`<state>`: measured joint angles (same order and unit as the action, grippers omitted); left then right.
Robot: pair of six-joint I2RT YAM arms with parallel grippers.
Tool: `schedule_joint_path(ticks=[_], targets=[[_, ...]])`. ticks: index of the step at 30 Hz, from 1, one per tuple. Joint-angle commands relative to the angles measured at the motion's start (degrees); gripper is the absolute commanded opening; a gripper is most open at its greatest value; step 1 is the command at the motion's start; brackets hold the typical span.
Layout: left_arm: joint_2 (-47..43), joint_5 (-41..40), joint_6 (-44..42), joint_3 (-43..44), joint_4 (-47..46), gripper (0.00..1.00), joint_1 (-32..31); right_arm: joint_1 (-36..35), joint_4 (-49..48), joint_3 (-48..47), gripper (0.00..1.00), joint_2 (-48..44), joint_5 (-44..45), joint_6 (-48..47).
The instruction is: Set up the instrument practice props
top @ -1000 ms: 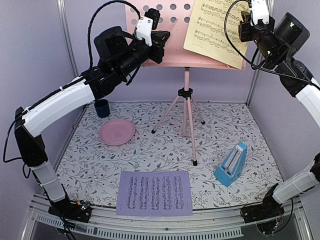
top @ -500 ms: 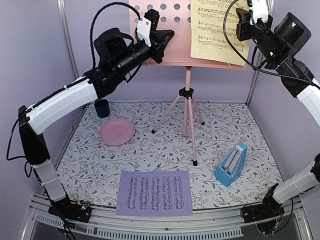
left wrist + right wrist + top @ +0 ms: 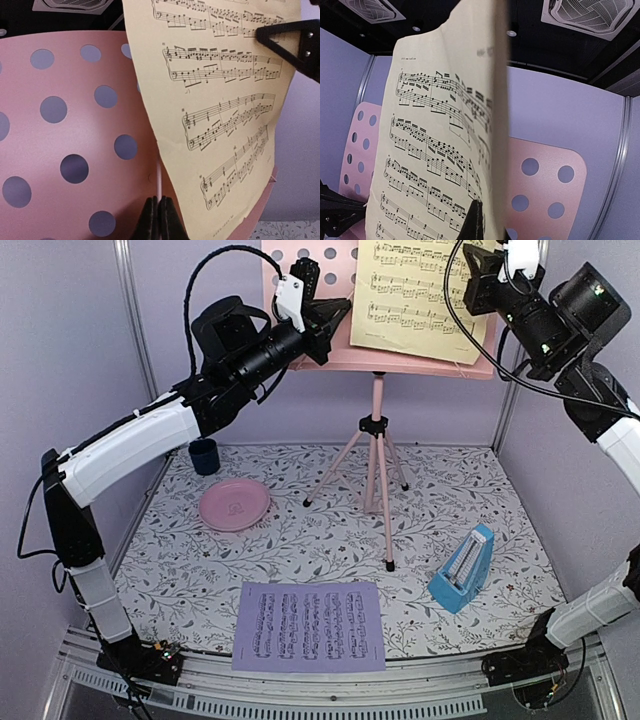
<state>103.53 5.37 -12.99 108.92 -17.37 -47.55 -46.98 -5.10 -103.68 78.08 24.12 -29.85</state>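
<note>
You've got thin matt paper w/ black print for the yellow sheet & lavender sheet. Stand desk looks like smooth painted metal w/ a soft sheen. Metronome: smooth plastic, prob. Tabletop has a matt printed covering; plate is slightly glossy.

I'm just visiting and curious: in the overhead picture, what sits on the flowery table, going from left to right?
From the left: dark blue cup → pink plate → pink music stand → blue metronome. The purple music sheet spans the middle, so it is left out.
</note>
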Motion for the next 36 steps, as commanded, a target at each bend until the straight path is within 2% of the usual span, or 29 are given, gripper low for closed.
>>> schedule_joint_path(ticks=[1,7,12,23,36], targets=[[-0.16,-0.32,1.03,1.11,-2.97,0.0,0.21,-0.84,-2.95,-2.66,0.0,-2.0,7.84,-1.58],[-0.58,-1.55,1.91,-0.09,-5.78,0.0,0.19,-3.27,-2.84,-3.28,0.0,-2.31,14.92,-2.06],[-0.51,0.2,1.57,-0.01,-6.78,0.0,0.04,-4.28,-2.01,-3.3,0.0,-1.31,13.52,0.19],[-1.26,3.08,0.84,-1.53,-8.47,0.0,-0.26,-5.96,-1.85,-5.06,0.0,2.53,2.26,4.04],[-2.07,4.93,-0.21,-2.18,-8.65,0.0,-0.48,-5.2,-4.74,-8.06,0.0,9.23,-10.4,-2.14]])
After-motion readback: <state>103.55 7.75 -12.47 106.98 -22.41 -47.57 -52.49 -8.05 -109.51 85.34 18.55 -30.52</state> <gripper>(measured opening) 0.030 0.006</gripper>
